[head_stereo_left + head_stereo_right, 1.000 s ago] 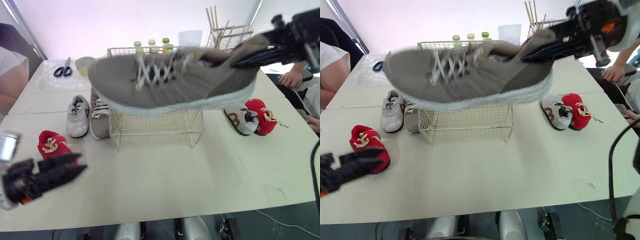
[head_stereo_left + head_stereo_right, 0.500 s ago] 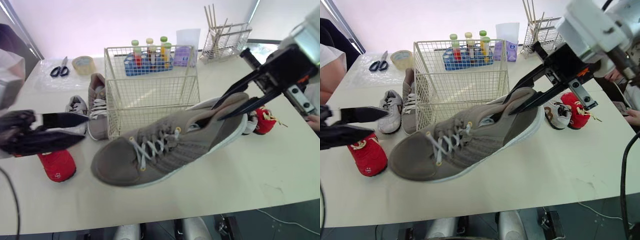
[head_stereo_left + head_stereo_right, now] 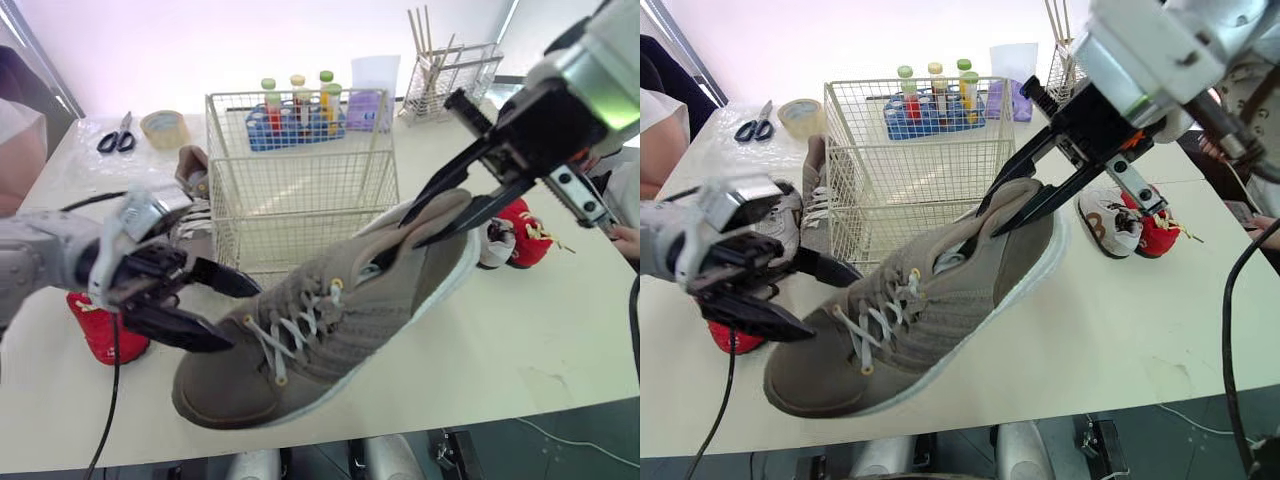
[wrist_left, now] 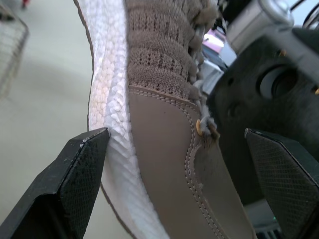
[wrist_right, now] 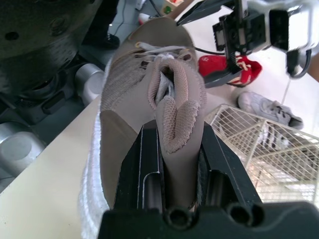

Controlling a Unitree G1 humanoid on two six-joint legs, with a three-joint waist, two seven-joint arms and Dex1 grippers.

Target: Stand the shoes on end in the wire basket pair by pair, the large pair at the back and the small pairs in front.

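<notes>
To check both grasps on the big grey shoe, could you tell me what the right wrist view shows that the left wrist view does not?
Right wrist view: the right gripper clamped on the heel collar of the grey shoe, with a red shoe and a white sneaker on the table beyond. Left wrist view: the shoe's white sole and laced side up close, between open fingers. Both share the grey shoe and the left gripper.
</notes>
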